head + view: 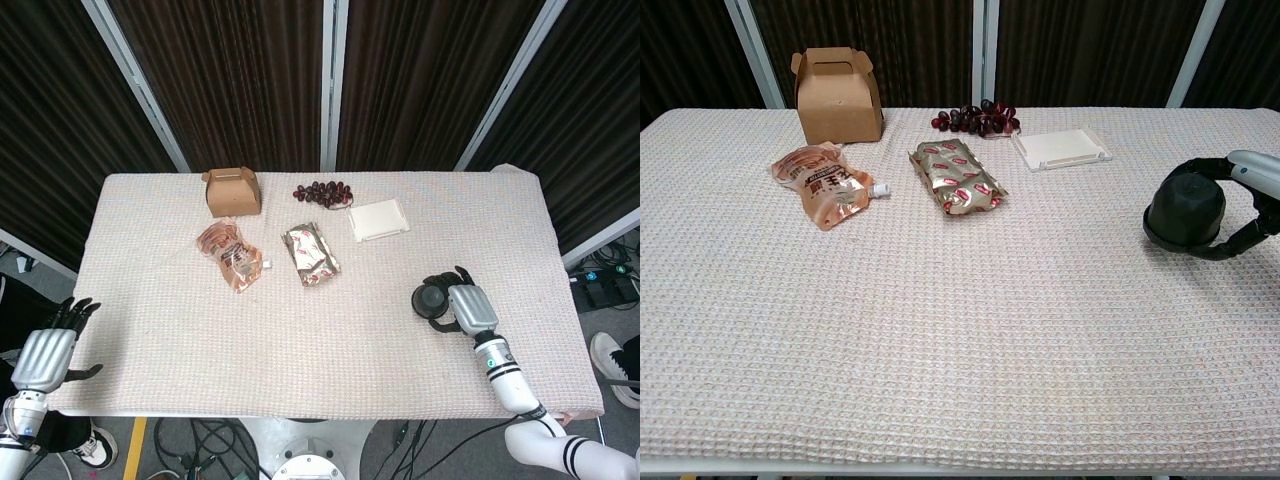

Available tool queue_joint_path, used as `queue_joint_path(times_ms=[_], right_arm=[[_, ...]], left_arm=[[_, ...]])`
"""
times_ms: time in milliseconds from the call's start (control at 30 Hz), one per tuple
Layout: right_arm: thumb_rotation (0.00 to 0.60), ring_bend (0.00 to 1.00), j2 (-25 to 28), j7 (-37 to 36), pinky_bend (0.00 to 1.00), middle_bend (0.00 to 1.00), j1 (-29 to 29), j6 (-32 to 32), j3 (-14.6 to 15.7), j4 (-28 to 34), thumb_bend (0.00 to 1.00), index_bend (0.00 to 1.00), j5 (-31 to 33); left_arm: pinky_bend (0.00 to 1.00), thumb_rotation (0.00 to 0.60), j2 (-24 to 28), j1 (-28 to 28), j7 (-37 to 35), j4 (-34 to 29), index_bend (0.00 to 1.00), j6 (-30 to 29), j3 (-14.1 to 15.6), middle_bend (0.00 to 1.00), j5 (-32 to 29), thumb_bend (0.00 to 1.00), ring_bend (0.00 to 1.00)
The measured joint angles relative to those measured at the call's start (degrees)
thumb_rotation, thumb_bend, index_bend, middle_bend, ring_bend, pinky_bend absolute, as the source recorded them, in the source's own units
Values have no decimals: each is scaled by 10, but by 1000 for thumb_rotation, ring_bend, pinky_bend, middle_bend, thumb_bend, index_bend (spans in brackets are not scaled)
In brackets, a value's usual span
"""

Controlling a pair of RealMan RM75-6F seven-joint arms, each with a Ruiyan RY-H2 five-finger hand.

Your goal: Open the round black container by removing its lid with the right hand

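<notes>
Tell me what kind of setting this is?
Probably a lab test cell, not a home: a cloth-covered table ringed by dark curtain panels, loose cables on the floor, and staged groceries such as grapes.

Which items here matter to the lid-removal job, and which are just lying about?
Job:
- round black container, on the table
- right hand, holding it

Lying about:
- cardboard box
- grapes
- white tray
- orange pouch
- foil packet
- left hand, off the table
</notes>
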State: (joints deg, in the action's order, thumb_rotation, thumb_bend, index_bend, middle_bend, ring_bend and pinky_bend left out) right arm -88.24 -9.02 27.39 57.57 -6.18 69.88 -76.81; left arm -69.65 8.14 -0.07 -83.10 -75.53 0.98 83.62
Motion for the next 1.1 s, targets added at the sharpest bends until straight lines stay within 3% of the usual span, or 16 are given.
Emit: queue_joint_path(times_ms=[233,400,533,733,900,1100], right_arm=[[600,122,-9,-10,0,479,5,-19,6,-19,224,446,-1],[600,92,-14,-19,0,439,5,-27,10,-28,104,399,-1],[600,82,-16,-14,0,425,4,-33,11,-33,101,370,4],[600,14,-9,-4,0,327,5,-50,15,-28,8,197,10],[600,0,7,-14,0,257,6,-47,15,-15,0,140,2],[600,0,25,-11,0,250,2,-35,16,11,0,133,-3]], left_arm=[[239,600,3,-1,0,0,134,-1,0,67,0,22,0],[240,600,1,-1,4,0,134,0,0,67,-2,21,0],[240,600,1,-2,5,0,134,-3,0,67,-1,21,0],[240,600,0,-5,3,1,134,-6,0,67,-2,21,0],[240,600,0,-5,0,3,134,-8,-1,67,0,21,0],[240,600,-1,-4,0,2,134,-8,-1,67,2,21,0]])
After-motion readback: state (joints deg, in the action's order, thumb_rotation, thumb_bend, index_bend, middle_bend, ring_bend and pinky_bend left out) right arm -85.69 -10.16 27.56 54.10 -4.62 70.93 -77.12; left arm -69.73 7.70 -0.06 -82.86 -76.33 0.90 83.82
